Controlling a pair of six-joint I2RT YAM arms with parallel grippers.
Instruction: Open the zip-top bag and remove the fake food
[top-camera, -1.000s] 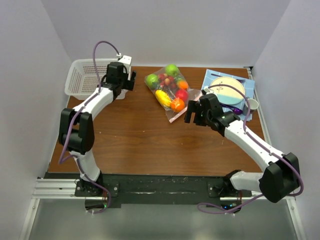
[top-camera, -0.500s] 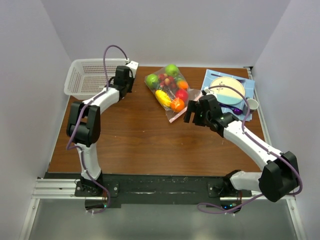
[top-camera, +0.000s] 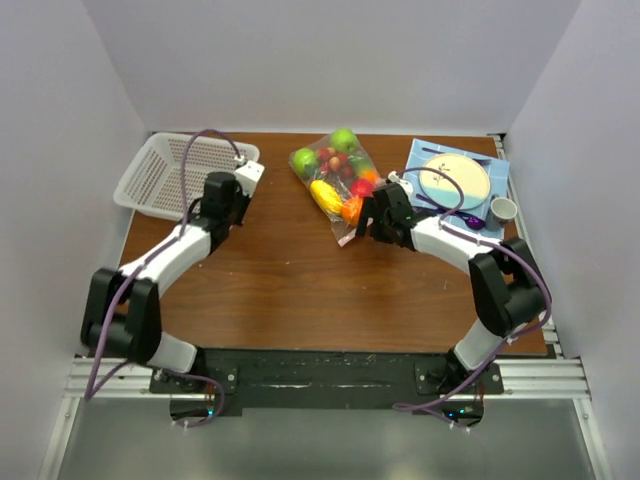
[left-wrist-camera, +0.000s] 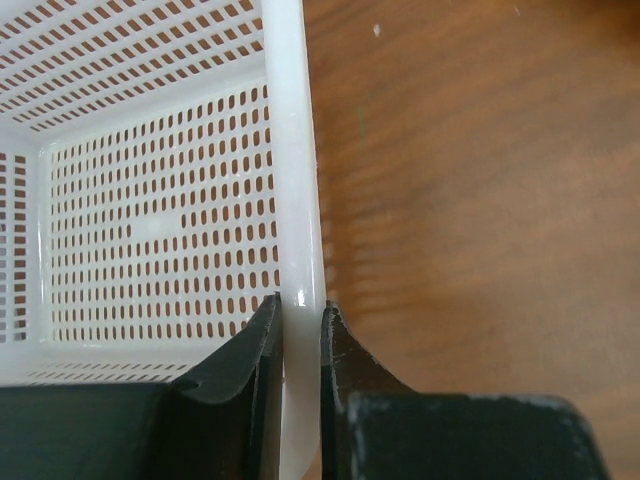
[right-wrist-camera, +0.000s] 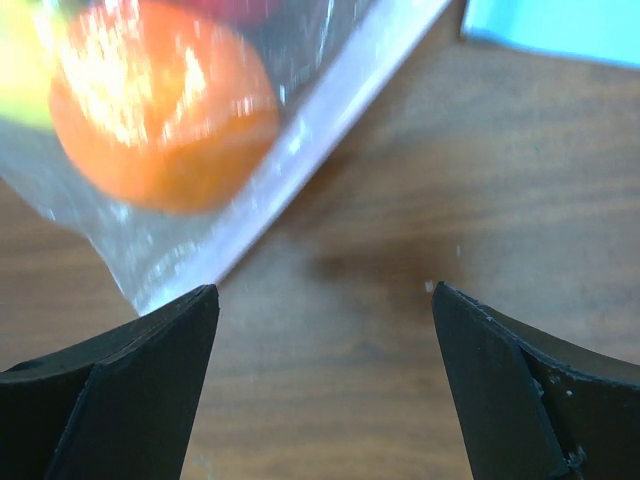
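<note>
The clear zip-top bag (top-camera: 335, 180) lies at the table's far middle, its pink zip strip (right-wrist-camera: 330, 130) along the near right edge. Inside is the fake food: green apples (top-camera: 345, 138), a yellow banana (top-camera: 325, 195), an orange (right-wrist-camera: 160, 120) and red pieces. My right gripper (top-camera: 362, 222) stands open just off the bag's near corner, and in the right wrist view the right gripper (right-wrist-camera: 325, 300) has bare wood between its fingers. My left gripper (left-wrist-camera: 300, 320) is shut on the rim of the white perforated basket (left-wrist-camera: 290, 150), at its right end (top-camera: 240, 185).
The white basket (top-camera: 170, 175) sits askew at the far left near the wall. A blue mat (top-camera: 425, 155) at the far right carries a cream-and-blue plate (top-camera: 455, 178), with a small cup (top-camera: 503, 209) beside it. Walls close in on three sides.
My left gripper closed on the basket's rim and drew it nearer and askew. My right gripper moved left and forward, up to the bag's zip corner.
</note>
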